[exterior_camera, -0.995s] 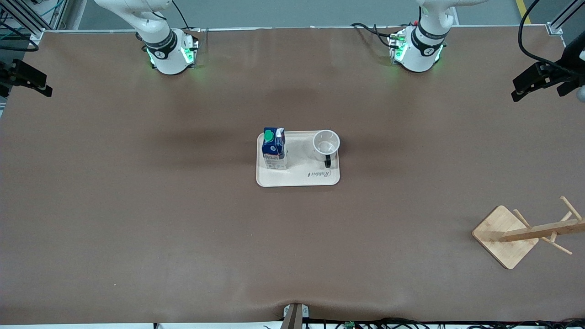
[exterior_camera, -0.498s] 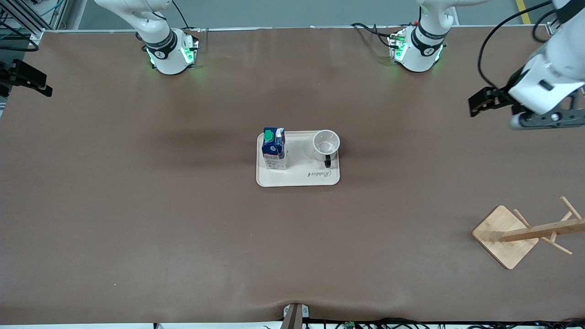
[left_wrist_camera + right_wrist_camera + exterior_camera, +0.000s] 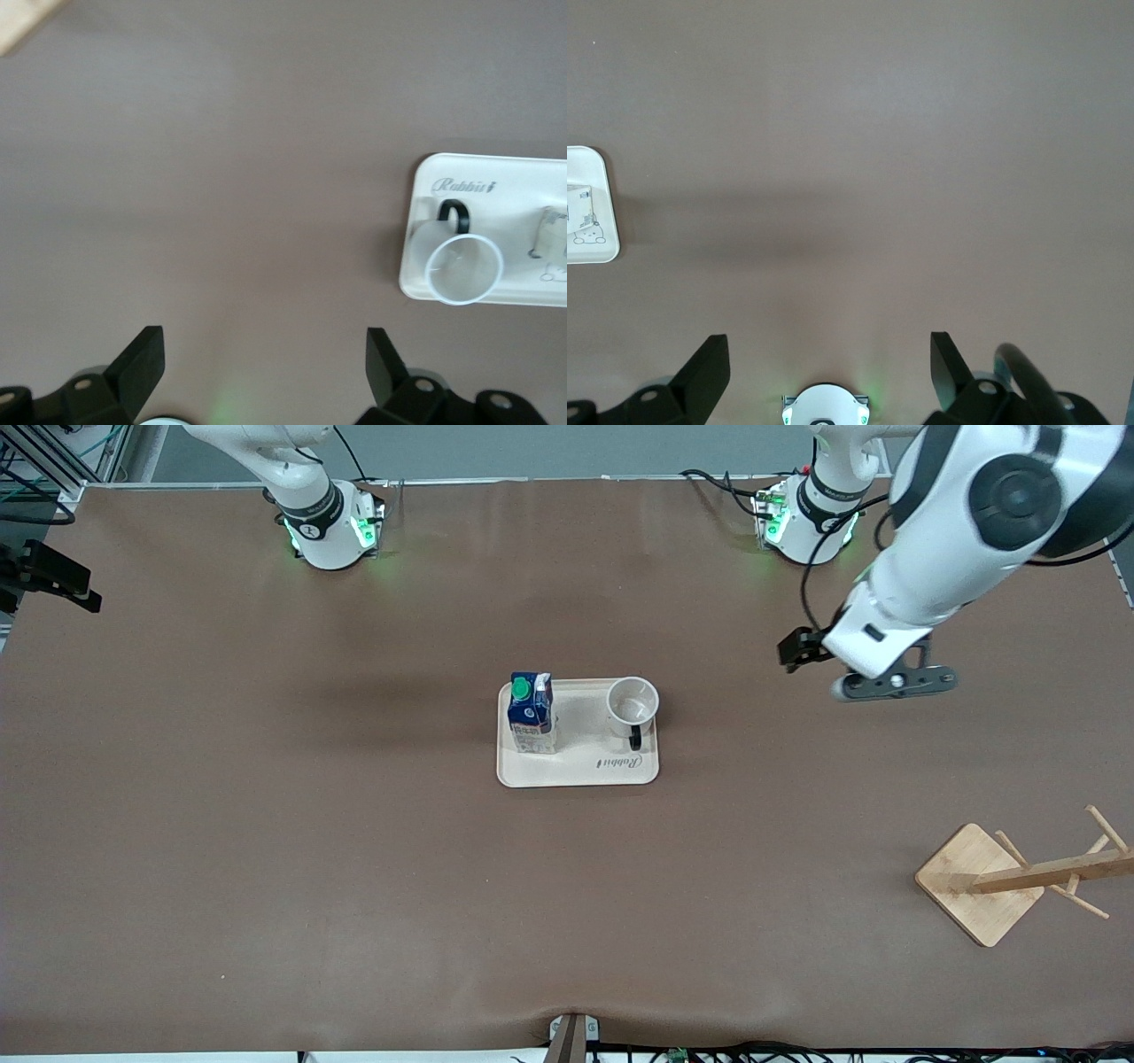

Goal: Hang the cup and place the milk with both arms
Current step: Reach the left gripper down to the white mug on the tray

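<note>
The white cup with a black handle stands upright on a cream tray in the middle of the table. The milk, a blue and white carton with a green cap, stands on the same tray toward the right arm's end. My left gripper hangs open and empty over bare table between its base and the tray. Its wrist view shows the cup, the tray and empty space at the gripper. My right gripper waits open at the table's edge; the right gripper holds nothing.
A wooden cup rack with pegs stands near the left arm's end of the table, nearer the front camera than the tray. The right arm's green-lit base shows under its gripper. Brown table surface surrounds the tray.
The left arm has swung in from the table's edge toward the tray, its gripper still open. The right arm, the cup and the milk have not moved.
</note>
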Controlling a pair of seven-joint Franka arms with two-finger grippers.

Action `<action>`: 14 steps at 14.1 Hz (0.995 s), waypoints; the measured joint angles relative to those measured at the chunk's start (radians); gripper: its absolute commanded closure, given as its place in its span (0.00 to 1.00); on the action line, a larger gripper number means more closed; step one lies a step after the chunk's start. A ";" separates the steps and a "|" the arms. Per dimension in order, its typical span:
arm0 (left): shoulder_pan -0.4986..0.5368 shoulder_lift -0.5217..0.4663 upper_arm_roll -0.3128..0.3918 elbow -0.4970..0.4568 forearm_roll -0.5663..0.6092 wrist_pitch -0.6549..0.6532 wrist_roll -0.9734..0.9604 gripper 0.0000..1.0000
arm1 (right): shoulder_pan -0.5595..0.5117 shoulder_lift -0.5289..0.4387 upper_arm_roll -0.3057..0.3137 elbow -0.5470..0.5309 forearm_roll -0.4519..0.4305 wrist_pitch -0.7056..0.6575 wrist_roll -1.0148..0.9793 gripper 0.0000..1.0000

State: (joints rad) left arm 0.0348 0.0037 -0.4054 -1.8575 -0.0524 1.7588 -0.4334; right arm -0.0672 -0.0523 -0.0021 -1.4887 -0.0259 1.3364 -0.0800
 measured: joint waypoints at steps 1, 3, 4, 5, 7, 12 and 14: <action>0.000 0.003 -0.029 -0.040 -0.005 0.052 -0.030 0.00 | 0.000 0.000 0.000 0.000 0.000 0.000 0.000 0.00; -0.002 0.019 -0.095 -0.111 -0.007 0.153 -0.121 0.00 | 0.000 0.001 0.000 0.000 0.000 0.000 0.000 0.00; -0.003 0.033 -0.125 -0.139 -0.007 0.201 -0.165 0.02 | 0.000 0.003 0.000 0.000 0.000 0.000 0.000 0.00; -0.006 0.051 -0.150 -0.164 -0.007 0.247 -0.202 0.02 | 0.000 0.005 0.001 0.000 0.000 0.000 0.000 0.00; -0.011 0.094 -0.184 -0.204 -0.007 0.328 -0.258 0.07 | 0.000 0.008 0.003 0.000 0.000 0.000 0.000 0.00; -0.087 0.234 -0.195 -0.239 0.074 0.487 -0.427 0.19 | 0.018 0.037 0.016 0.000 0.001 -0.002 -0.003 0.00; -0.119 0.292 -0.196 -0.239 0.121 0.534 -0.500 0.23 | 0.031 0.055 0.020 0.000 0.001 -0.015 -0.003 0.00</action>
State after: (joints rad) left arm -0.0839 0.2958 -0.6009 -2.0965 0.0685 2.2928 -0.9336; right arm -0.0362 0.0023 0.0179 -1.4892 -0.0251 1.3214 -0.0833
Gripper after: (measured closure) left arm 0.185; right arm 0.000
